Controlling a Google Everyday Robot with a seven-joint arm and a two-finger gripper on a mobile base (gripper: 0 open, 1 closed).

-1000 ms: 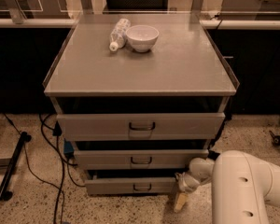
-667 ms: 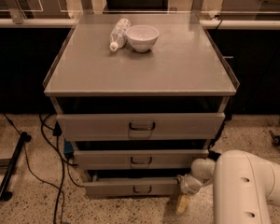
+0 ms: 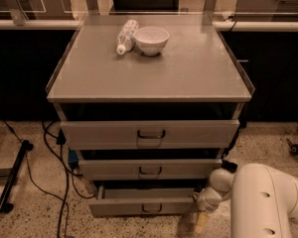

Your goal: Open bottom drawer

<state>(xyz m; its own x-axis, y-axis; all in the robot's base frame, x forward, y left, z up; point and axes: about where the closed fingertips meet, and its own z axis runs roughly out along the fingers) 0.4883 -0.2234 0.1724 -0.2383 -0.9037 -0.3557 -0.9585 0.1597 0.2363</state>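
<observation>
- Camera view is looking down on a grey metal table (image 3: 188,78) with three drawer fronts stacked under its top.
- The bottom drawer (image 3: 119,208), a narrow grey metal front with a small dark loop handle (image 3: 152,208) at its centre, is sitting lowest, just above the speckled floor (image 3: 39,217). It is standing slightly pulled out, with a strip of its inside showing.
- The end effector (image 3: 203,214) of the white robot arm (image 3: 263,202) is hanging at that drawer's right front corner, right of the handle and apart from it.
- Whether the end effector is released or clenched, I cannot tell.
- A white ceramic bowl (image 3: 151,39) is sitting beside a clear plastic bottle (image 3: 127,35), which is lying on its side, at the table's back.
</observation>
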